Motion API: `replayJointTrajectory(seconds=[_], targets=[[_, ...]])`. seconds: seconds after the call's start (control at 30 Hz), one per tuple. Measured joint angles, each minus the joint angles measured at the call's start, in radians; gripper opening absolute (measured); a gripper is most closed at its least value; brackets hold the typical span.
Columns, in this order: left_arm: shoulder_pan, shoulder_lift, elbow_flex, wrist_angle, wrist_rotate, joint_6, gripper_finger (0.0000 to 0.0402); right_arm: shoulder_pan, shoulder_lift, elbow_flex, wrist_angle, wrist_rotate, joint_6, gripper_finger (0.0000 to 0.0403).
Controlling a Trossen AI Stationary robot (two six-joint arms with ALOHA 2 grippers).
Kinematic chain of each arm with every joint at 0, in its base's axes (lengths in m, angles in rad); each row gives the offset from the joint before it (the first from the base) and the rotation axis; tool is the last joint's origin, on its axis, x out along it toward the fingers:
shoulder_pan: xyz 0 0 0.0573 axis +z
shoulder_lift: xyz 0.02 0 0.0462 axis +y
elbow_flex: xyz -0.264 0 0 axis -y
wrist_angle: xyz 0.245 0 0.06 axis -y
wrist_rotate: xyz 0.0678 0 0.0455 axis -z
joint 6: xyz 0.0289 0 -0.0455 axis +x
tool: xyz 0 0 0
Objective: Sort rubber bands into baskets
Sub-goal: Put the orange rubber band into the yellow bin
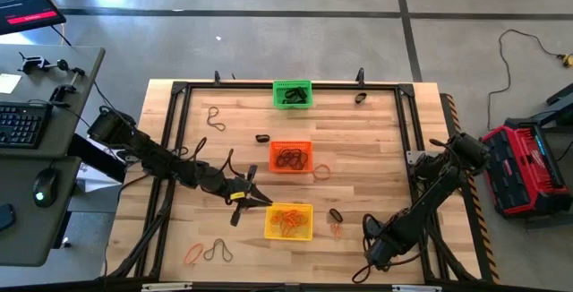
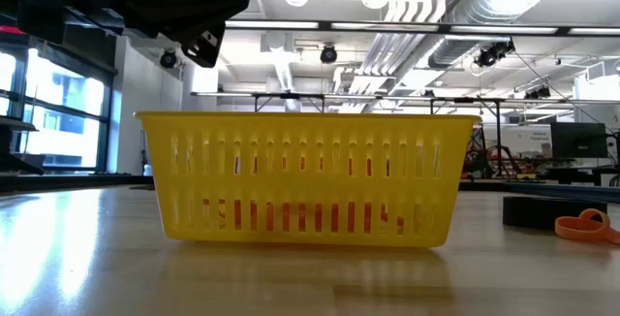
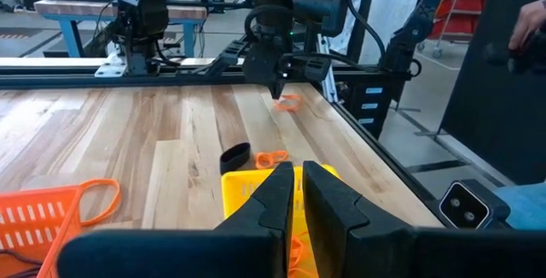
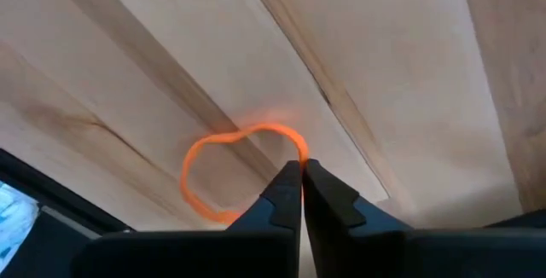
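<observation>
Left to right: the left gripper (image 1: 255,198) is hovering, jaws nearly shut, at the yellow basket's (image 1: 288,232) nine o'clock, while the right gripper (image 4: 300,169) is pinching an orange band (image 4: 223,164) on the table (image 1: 376,149), its loop spreading toward ten o'clock.

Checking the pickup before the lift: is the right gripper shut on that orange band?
Shut on it: the right gripper's fingertips meet over the orange rubber band's edge.
</observation>
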Motion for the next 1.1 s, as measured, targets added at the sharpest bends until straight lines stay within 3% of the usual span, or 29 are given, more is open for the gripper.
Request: replayJointTrajectory(seconds=[0.17,0.53,0.8,1.1], targets=[[0.000,0.000,0.000,0.000,0.000,-0.006,0.0019,-0.012,0.000,0.038,-0.036,0.006,0.003,0.0001],[0.000,0.000,0.000,0.000,0.000,-0.014,0.0019,-0.047,0.000,0.233,-0.078,0.296,-0.050,0.0000],[0.000,0.000,0.000,0.001,-0.001,-0.049,0.0019,-0.117,0.000,0.298,0.035,0.651,-0.295,0.0000],[0.000,0.000,0.000,0.000,-0.001,-0.049,0.0019,-0.246,0.000,0.298,0.318,0.784,-0.664,0.0000]])
